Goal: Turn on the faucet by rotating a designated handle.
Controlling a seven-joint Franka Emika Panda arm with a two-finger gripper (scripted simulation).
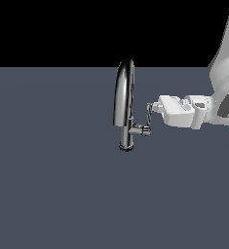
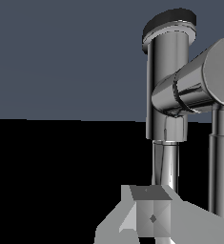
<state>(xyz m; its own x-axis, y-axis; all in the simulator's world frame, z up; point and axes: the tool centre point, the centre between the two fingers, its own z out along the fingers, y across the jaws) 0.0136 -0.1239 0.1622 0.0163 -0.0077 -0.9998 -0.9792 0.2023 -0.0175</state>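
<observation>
Handle [image 1: 149, 116]: thin chrome lever rising from side stub on faucet [image 1: 125, 104], near counter [image 1: 52, 194] centre, toward far edge. Fingers [image 1: 154, 109] touching lever's upper end; cannot tell whether clenched or released.

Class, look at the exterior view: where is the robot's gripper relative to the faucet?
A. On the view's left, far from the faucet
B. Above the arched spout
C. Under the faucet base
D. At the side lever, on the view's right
D: the gripper reaches in from the exterior view's right and meets the handle beside the faucet.
</observation>
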